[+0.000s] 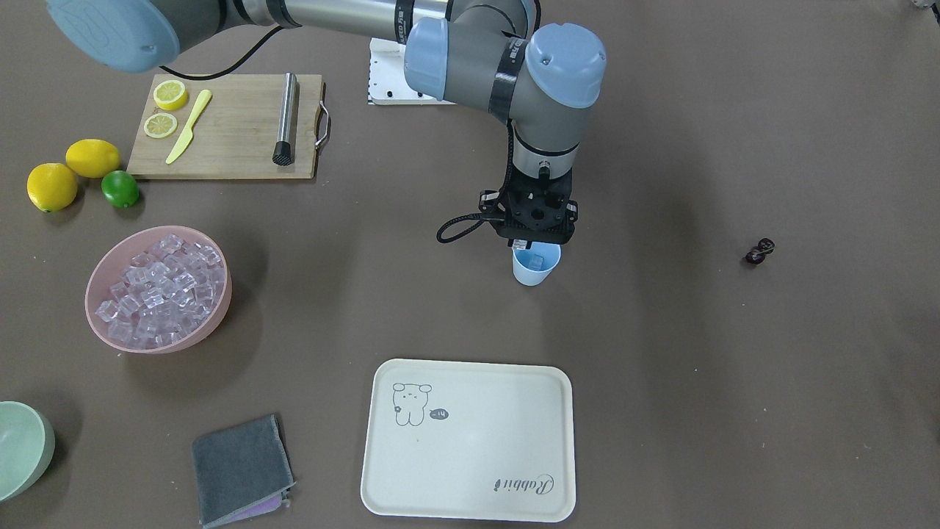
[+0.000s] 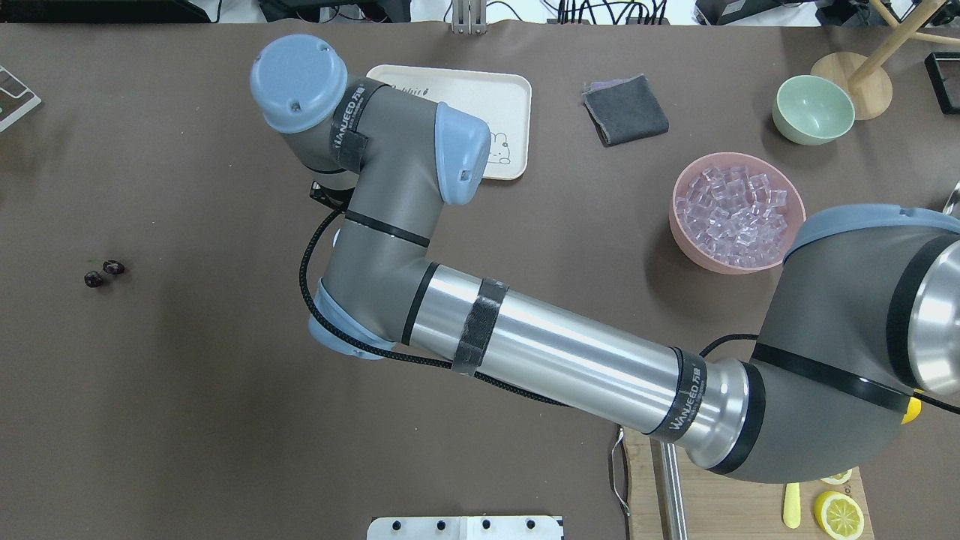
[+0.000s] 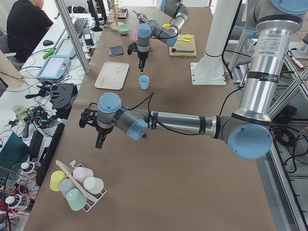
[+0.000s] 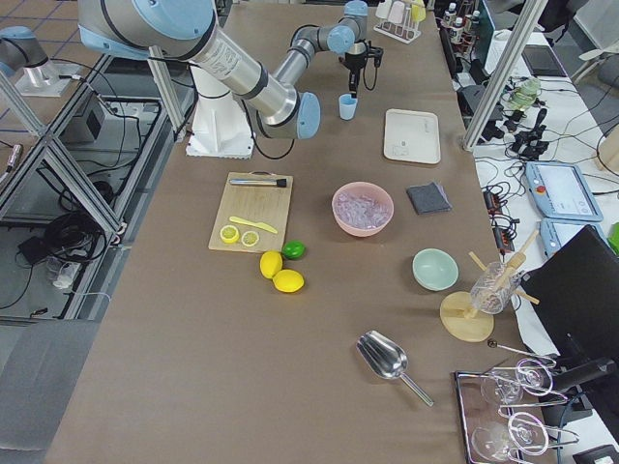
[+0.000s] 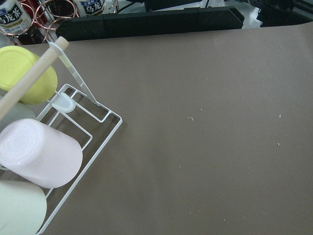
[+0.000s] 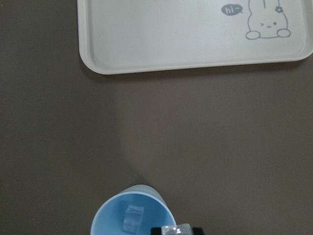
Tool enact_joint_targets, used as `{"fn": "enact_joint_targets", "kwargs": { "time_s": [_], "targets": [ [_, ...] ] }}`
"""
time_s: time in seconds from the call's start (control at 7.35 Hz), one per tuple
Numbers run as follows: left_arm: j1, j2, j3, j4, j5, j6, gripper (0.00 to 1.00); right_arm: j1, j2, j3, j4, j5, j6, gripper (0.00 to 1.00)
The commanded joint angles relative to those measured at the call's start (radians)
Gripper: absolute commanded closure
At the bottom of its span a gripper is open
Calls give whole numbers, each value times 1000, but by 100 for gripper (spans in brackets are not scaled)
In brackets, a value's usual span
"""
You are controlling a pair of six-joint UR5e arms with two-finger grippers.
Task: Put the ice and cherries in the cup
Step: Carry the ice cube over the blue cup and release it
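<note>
**Cup, bowls and tray, with both arms in view.** My right pincer hangs directly over the cup, its fingers clamped on one ice cube held just above the rim, at the cup's edge. The cup is light blue and stands upright on the brown table, between my base and the cream tray and apart from the tray. Inside the cup lies a second cube. The rest of the ice is heaped in the pink bowl, well off to my right. Beyond it, near the table's edge, sits the pale green bowl. The cherries, a dark joined pair, lie on the bare table well apart from the cup, on my left side. My left pincer hovers above the table near a wire rack. The rack carries a yellow tumbler, a pink tumbler and a pale green tumbler, all standing upside down. I cannot tell whether the left pincer's fingers are apart or together.
</note>
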Motion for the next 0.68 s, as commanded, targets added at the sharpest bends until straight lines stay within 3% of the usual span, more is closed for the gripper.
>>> {"fn": "enact_joint_targets", "kwargs": {
  "time_s": [0.0,0.14,0.27,0.54],
  "targets": [
    [0,-2,4,-1,0,2,2,-16,4,-30,77,-43,5,76],
    [0,-2,4,-1,0,2,2,-18,5,-30,89,-56,2,51],
    [0,-2,4,-1,0,2,2,-16,2,-26,89,-56,-9,1],
    [0,-3,-1,1,0,-3,2,11,-53,64,50,-33,-59,0]
  ]
}}
